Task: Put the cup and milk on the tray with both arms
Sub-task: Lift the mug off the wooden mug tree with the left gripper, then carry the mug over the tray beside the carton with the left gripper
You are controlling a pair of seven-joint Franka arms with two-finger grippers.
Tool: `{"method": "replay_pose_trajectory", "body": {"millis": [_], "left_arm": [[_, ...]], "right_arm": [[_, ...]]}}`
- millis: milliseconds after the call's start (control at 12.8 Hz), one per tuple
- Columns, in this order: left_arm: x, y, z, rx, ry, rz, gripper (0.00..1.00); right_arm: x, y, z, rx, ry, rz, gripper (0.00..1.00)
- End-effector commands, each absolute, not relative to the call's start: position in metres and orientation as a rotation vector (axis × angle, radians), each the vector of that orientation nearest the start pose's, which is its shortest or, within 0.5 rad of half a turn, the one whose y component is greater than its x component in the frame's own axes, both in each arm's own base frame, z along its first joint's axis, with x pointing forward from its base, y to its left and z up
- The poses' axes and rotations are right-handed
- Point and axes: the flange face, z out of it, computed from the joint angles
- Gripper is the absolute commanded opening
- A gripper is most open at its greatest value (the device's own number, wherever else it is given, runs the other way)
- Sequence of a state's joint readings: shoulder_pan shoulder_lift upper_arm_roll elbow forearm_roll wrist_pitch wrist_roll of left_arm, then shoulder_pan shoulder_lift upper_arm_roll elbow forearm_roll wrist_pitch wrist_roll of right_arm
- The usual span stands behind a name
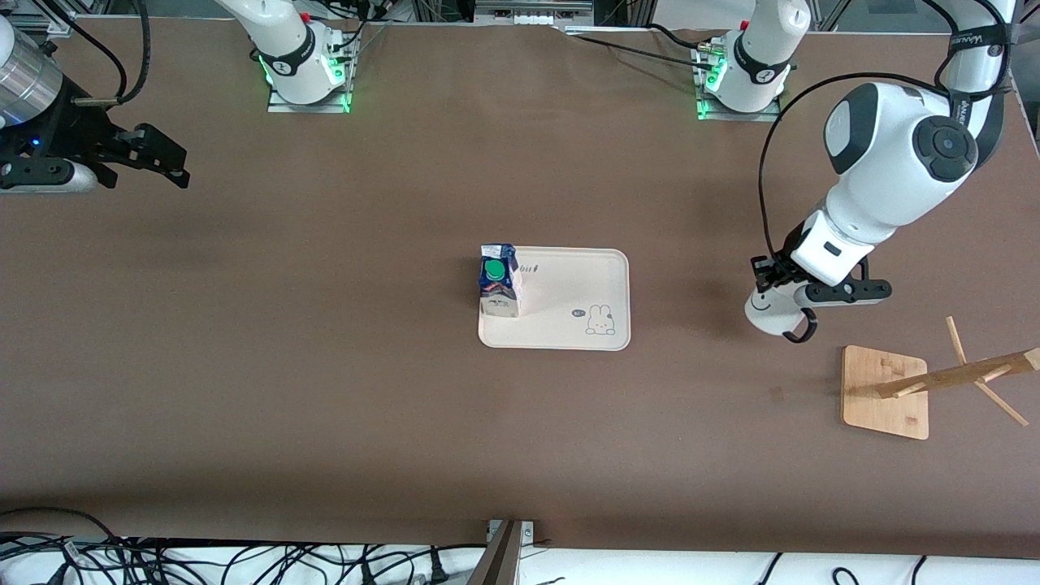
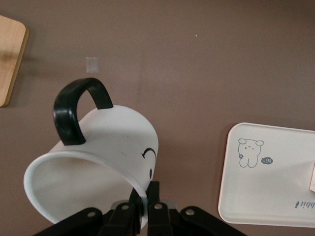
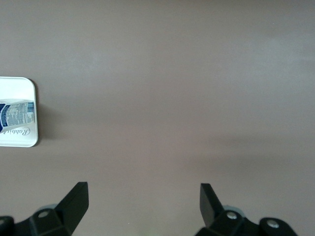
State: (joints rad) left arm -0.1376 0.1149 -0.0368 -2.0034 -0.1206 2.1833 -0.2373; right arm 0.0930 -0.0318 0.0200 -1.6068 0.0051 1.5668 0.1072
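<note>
the cup (image 1: 772, 313) hangs tipped in the left gripper (image 1: 782, 280), whose fingers (image 2: 153, 204) pinch its rim wall, handle pointing toward the wooden rack (image 1: 934, 382). it is over bare table (image 1: 325, 406), between the rack and the tray (image 1: 601, 260). the move ahead turns on one thing: the tray lies to the side of the left gripper, toward the right arm's end of the table, well apart, with its long axis running along that same line. the bare half with the rabbit drawing is the nearer half; the milk (image 1: 498, 280) stands upright on the half away from the left gripper. the right gripper (image 1: 154, 162) waits over bare table at its own end, fingers spread, holding nothing, and is much farther from the tray. count: one cup, one milk, one tray, one rack, two arms.
</note>
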Motion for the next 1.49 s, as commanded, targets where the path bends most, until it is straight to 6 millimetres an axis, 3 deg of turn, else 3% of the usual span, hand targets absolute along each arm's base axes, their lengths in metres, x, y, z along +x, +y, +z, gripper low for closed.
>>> {"method": "replay_pose_trajectory", "body": {"millis": [0, 157, 313, 392, 627, 705, 862, 1097, 1332, 1410], "left_arm": [[0.578, -0.117, 0.409, -3.26, -0.217, 0.005, 0.0], [0.574, -0.138, 0.397, -3.252, -0.108, 0.093, 0.0], [0.572, -0.184, 0.388, -3.233, 0.317, 0.16, 0.0], [0.572, -0.195, 0.389, -3.23, 0.357, 0.2, 0.0], [0.567, -0.252, 0.403, -3.231, 0.498, 0.236, 0.0], [0.566, -0.271, 0.406, -3.25, 0.496, 0.236, 0.0], [0.567, -0.301, 0.394, -3.288, 0.392, 0.287, 0.0], [0.565, -0.351, 0.336, -3.31, 0.277, 0.454, 0.0], [0.572, -0.389, 0.307, -3.297, 0.333, 0.465, 0.0], [0.579, -0.392, 0.298, -3.3, 0.331, 0.466, 0.0]], "right_arm": [[0.543, 0.061, 0.63, -3.149, -0.01, 0.004, 1.0], [0.543, 0.06, 0.63, -3.149, -0.007, 0.004, 1.0], [0.543, 0.06, 0.63, -3.149, -0.007, 0.004, 1.0], [0.543, 0.06, 0.63, -3.149, -0.005, 0.004, 1.0], [0.543, 0.06, 0.63, -3.149, -0.007, 0.004, 1.0], [0.543, 0.06, 0.63, -3.149, -0.007, 0.004, 1.0], [0.543, 0.06, 0.629, -3.149, -0.007, 0.006, 1.0], [0.543, 0.06, 0.629, -3.149, -0.007, 0.006, 1.0], [0.543, 0.059, 0.628, -3.148, -0.005, 0.011, 1.0], [0.543, 0.059, 0.628, -3.149, -0.005, 0.013, 1.0]]}}
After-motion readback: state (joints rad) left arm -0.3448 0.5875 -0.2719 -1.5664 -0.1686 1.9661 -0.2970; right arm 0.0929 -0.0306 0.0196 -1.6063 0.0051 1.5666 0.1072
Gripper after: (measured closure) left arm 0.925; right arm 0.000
